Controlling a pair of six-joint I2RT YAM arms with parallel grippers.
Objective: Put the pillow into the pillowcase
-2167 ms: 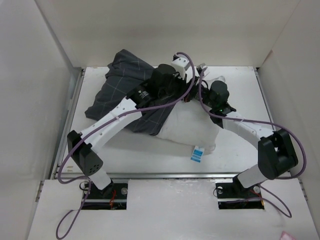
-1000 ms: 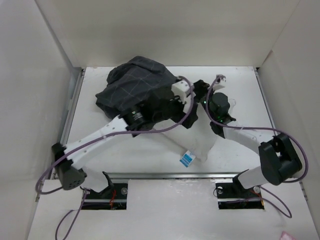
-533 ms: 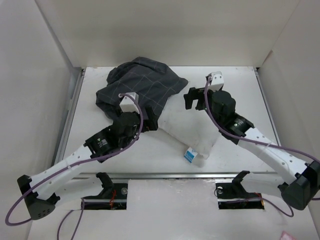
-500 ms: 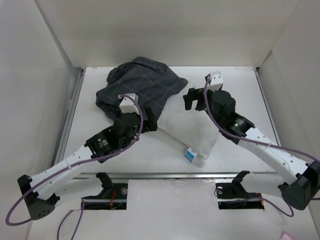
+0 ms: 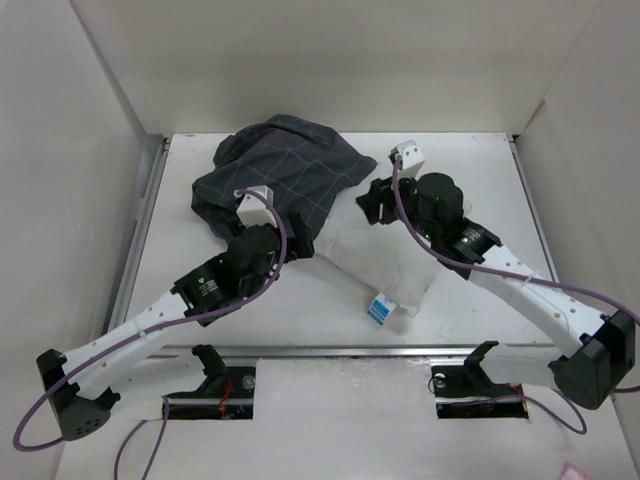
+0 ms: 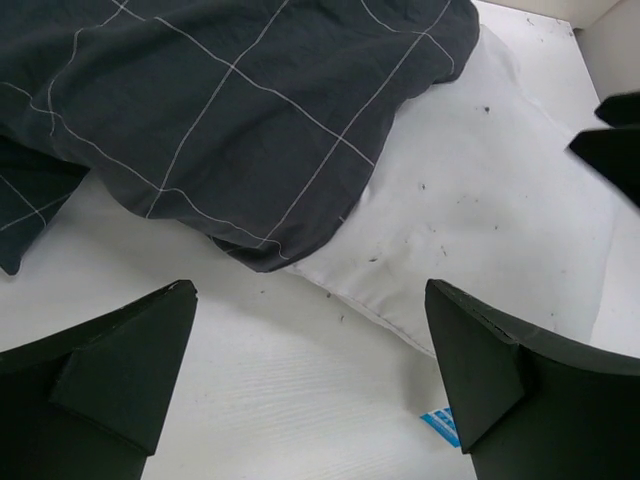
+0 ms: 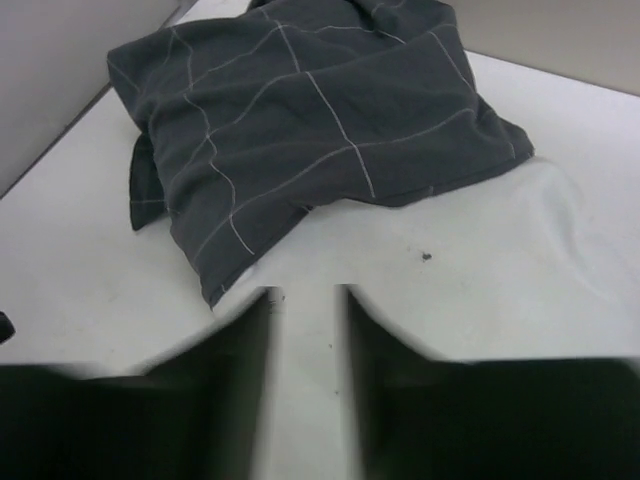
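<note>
White tabletop (image 5: pixel 480 160) inside pale walls. The pillow (image 5: pixel 375 255) is lying diagonally mid-table, its far-left end going under the pillowcase (image 5: pixel 280 175), its near-right end with the blue tag (image 5: pixel 378 309) sticking out bare. Pillowcase is bunching toward the far-left corner. Left gripper (image 6: pixel 310 290) is hovering spread wide over the case's hem and the pillow edge, holding nothing. Right gripper (image 7: pixel 305 295) is hovering high over the bare pillow, fingers nearly together and blurred; they're not pinching fabric

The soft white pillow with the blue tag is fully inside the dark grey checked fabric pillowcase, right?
No, not fully: the top external view shows the tagged end of the soft white pillow lying bare outside the dark grey checked fabric pillowcase.
</note>
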